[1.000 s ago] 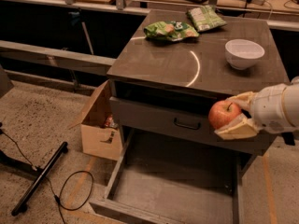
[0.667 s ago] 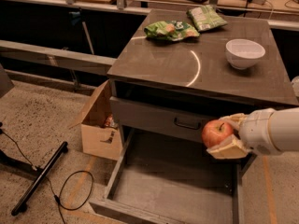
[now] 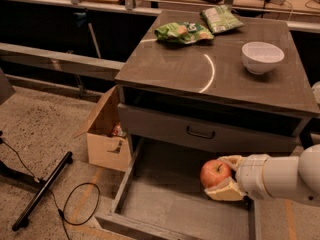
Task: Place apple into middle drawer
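Observation:
My gripper (image 3: 223,176) reaches in from the right on a white arm and is shut on the red-orange apple (image 3: 215,173), with cream fingers above and below it. It holds the apple over the right part of the open middle drawer (image 3: 165,204), a wide grey metal box pulled out low at the front of the cabinet. The apple hangs above the drawer's bare floor, just below the closed drawer front with the black handle (image 3: 201,133).
On the cabinet top (image 3: 175,66) stand a white bowl (image 3: 262,57) at the right and two green snack bags (image 3: 184,32) at the back. An open cardboard box (image 3: 106,134) sits on the floor left of the cabinet. A black stand and cable (image 3: 45,191) lie further left.
The gripper has moved down and a little left with the apple, from in front of the upper drawer front to just over the open drawer.

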`<state>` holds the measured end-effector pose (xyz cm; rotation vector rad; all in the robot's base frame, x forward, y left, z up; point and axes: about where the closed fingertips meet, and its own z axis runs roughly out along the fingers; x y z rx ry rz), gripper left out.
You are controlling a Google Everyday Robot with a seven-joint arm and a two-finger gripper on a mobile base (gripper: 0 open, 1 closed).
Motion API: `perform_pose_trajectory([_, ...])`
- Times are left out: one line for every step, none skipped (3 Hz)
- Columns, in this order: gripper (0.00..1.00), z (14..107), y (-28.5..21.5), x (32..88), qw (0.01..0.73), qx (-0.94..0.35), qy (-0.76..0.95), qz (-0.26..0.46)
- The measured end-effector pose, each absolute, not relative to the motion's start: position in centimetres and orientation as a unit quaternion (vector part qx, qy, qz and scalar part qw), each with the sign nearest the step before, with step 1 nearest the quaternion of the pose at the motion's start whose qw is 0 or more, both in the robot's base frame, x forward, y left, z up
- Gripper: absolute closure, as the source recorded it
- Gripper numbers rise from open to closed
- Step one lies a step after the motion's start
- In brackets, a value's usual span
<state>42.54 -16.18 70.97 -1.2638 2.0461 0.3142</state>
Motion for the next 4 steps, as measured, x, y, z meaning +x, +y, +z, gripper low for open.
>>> perform_pose_trajectory([1.00, 66.3, -13.8, 42.9, 0.353, -0.492, 0.782, 0.151])
perform_pose_trajectory([1.00, 66.3, -13.8, 42.9, 0.353, -0.492, 0.781, 0.151])
perform_pose_trajectory([1.00, 63.7, -13.3, 43.9, 0.357, -0.497, 0.778, 0.144])
perform_pose_trajectory([1.00, 59.7, -12.7, 46.2, 0.378, -0.503, 0.764, 0.140])
